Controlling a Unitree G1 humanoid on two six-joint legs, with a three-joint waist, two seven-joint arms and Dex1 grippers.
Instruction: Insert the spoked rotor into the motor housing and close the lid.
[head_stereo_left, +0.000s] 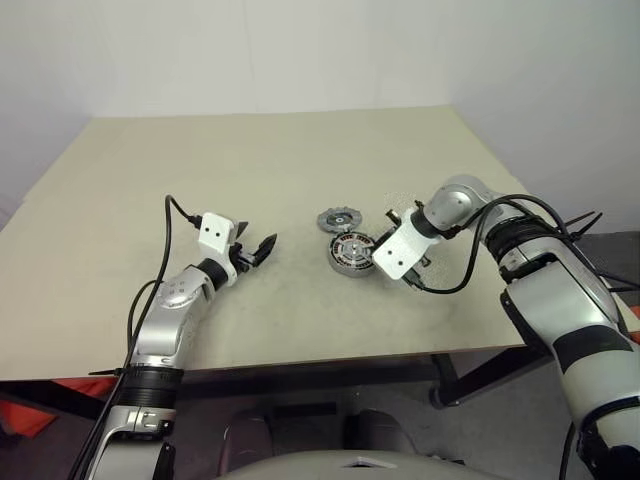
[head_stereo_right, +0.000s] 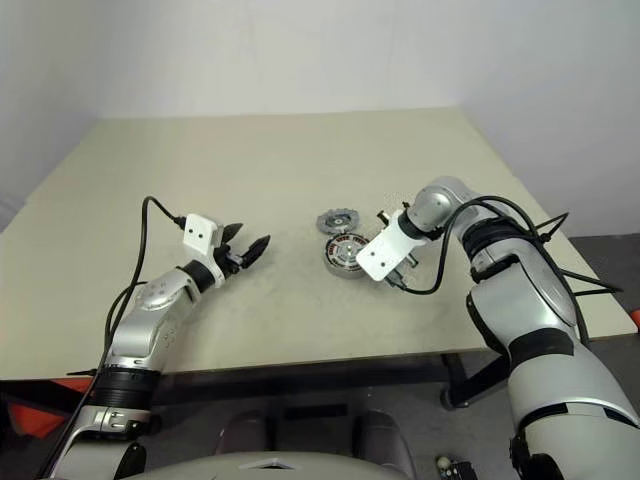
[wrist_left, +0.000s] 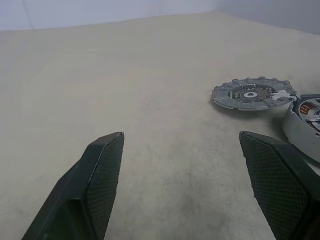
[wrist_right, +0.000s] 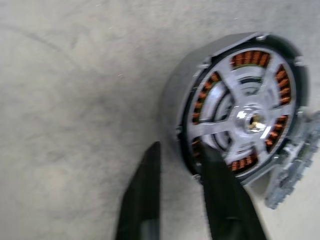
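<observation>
The spoked rotor (wrist_right: 245, 117) is already sitting inside the motor housing (wrist_right: 175, 95) on the desk (head_stereo_left: 300, 160). The right claw (wrist_right: 180, 165) is pinching narrow over the housing's wall (one finger inside), the left claw (wrist_left: 180, 160) is hanging wide and empty. Next is fetching the lid (head_stereo_left: 338, 218), lying just beside the housing.

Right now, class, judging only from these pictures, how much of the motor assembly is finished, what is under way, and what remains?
Done: the spoked rotor already sits inside the motor housing, copper windings showing between its spokes. In hand: the right gripper is at the housing's rim, one finger outside the wall and one inside. Left: the lid lies on the table beside the housing, notched face up, not yet fitted. The left gripper is open and empty.
</observation>
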